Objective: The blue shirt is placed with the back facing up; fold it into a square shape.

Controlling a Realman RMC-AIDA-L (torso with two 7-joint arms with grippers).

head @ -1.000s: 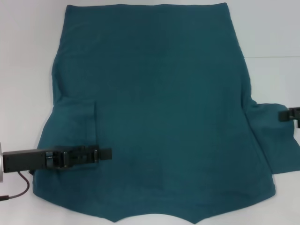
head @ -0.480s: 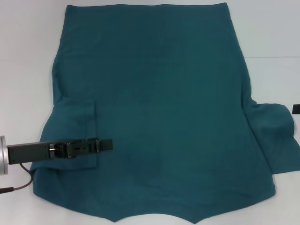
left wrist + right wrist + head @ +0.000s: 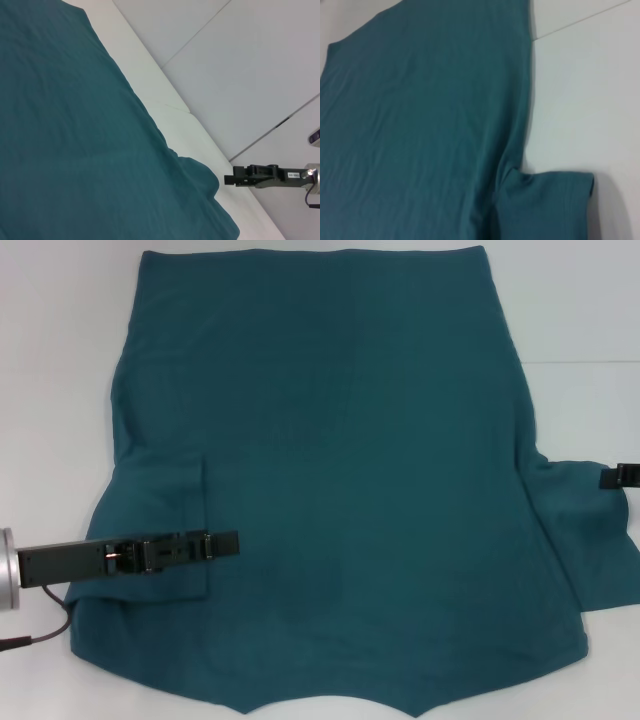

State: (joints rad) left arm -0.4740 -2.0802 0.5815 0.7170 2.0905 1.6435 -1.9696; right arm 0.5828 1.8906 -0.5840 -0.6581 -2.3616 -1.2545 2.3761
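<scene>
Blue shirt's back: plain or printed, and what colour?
Plain dark teal-blue, no print showing on the blue shirt; clearest in the head view.

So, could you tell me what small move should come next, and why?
Probably bring the right end effector inward over the right sleeve to fold it onto the shirt. That sleeve lies spread on the table, while the left sleeve is already folded in beneath the left end effector.

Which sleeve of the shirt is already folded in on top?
The sleeve on the robot's left, under the left gripper, lies folded onto the blue shirt. The other sleeve, by the right gripper, sticks out on the table.
</scene>
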